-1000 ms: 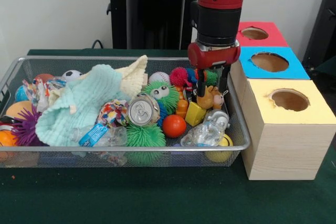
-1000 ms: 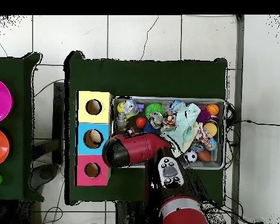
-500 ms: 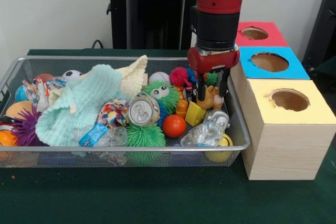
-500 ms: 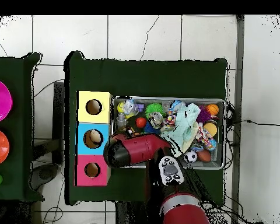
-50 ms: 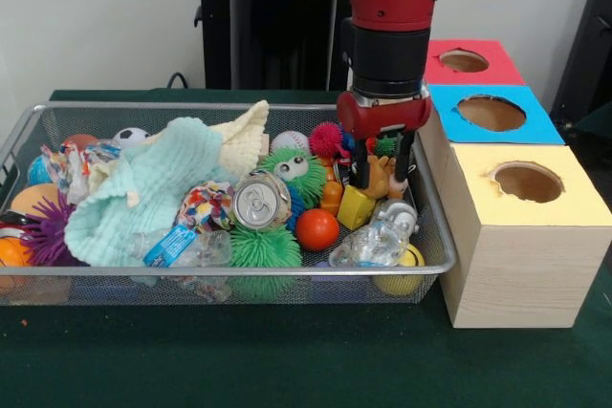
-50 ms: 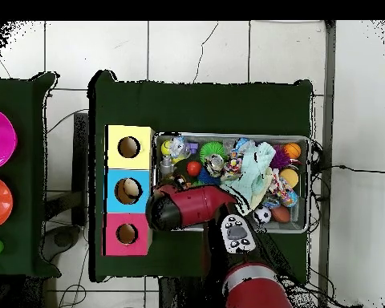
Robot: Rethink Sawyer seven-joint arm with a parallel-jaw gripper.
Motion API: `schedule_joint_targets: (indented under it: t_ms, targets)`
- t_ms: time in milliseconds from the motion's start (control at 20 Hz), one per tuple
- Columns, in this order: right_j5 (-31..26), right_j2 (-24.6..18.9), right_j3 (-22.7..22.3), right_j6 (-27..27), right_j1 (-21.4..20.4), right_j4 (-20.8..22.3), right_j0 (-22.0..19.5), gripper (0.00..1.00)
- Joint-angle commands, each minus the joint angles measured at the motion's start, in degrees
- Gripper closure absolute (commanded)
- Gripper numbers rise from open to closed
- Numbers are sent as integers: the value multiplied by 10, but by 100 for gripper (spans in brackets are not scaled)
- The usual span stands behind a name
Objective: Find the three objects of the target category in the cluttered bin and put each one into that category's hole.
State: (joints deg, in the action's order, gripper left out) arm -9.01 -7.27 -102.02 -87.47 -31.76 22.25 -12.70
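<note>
At the left of the wire-mesh bin [image 5: 229, 274], a pale green and cream cloth [image 5: 158, 179] lies heaped over spiky balls. Toward the middle sit a crushed silver drink can [image 5: 260, 201] and a smooth orange ball [image 5: 316, 229] — neither disturbed. Further right, the hand [image 5: 382, 177] is open over a small brown plush animal toy [image 5: 384, 177], its black fingers [image 5: 362, 171] standing on either side of it, just above a yellow plastic block [image 5: 356, 207]. Against a second ago, the red arm has come down slightly and the toy has stayed put — the hand is still open. Right of the bin wait the yellow-topped wooden box [image 5: 521, 236], blue-topped box [image 5: 490, 114] and red-topped box [image 5: 469, 61], each with a hole; which one suits the toy cannot be told.
</note>
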Motion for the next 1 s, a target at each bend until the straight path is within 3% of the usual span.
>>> schedule_joint_targets:
  t_ms: [50,250,950,1000]
  targets:
    - [24,5,-5,-63,15,27,-8,0]
    - [12,21,-2,-56,15,32,0,0]
    - [67,38,-37,-79,31,43,-7,0]
    - [67,39,-38,-79,32,40,-8,100]
